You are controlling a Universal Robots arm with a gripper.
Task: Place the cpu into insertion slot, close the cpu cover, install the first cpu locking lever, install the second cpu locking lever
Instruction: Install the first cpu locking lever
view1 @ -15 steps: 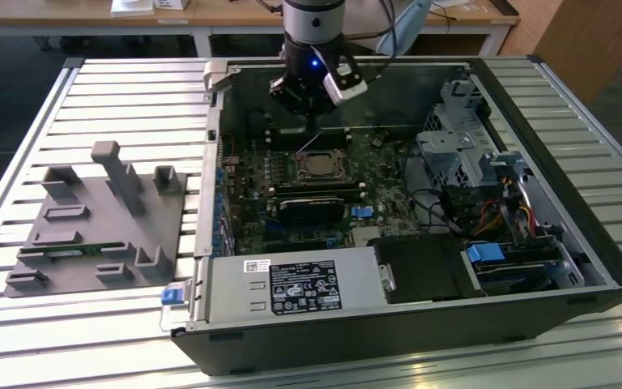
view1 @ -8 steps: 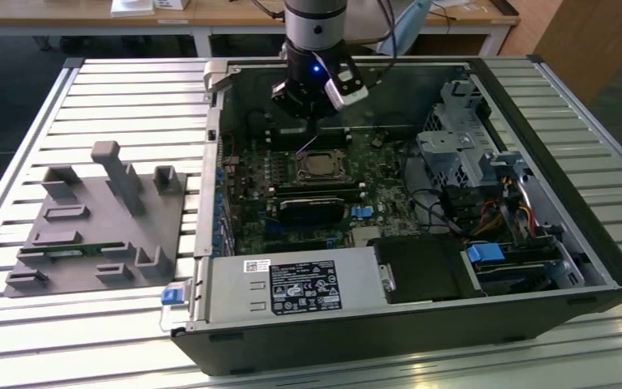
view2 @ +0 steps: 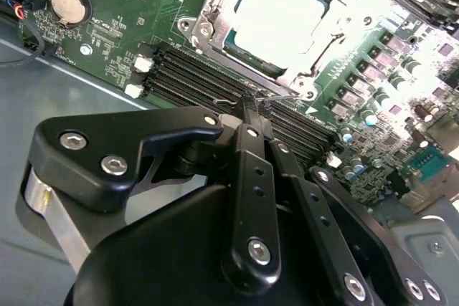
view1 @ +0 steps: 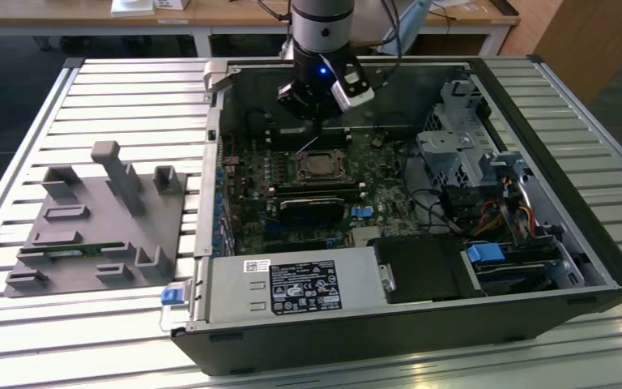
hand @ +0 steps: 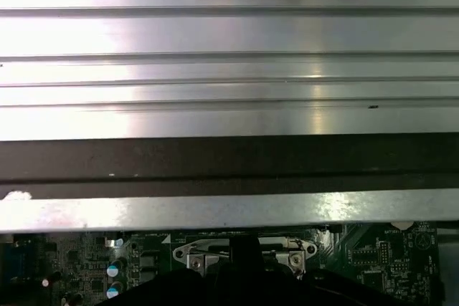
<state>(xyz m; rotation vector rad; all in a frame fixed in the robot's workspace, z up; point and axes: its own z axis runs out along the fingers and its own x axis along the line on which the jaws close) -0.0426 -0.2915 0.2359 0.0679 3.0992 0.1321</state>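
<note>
Gripper (view2: 252, 107), black linkage, closest to the lens in the second wrist view: fingers drawn together, tips at a thin wire lever (view2: 281, 96); whether they pinched it could not be told. Computer case (view1: 398, 340), open, centre-right of the exterior view, held the motherboard (view1: 249, 174). Cpu (view2: 281, 16) sat in the insertion slot (view2: 249, 52), the cpu cover (view2: 276, 75) flat around it, near the fingertips.

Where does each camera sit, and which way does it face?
Exterior view: above the slatted table, looking down into the open computer case; the arm and gripper hang over the cpu.
Second wrist view: behind the gripper, looking along its shut fingers at the cpu under the cpu cover.
First wrist view: on the wrist, facing past the gripper across the computer case to the slatted table.
Shared: both wrist views show the gripper and the cpu cover.
</note>
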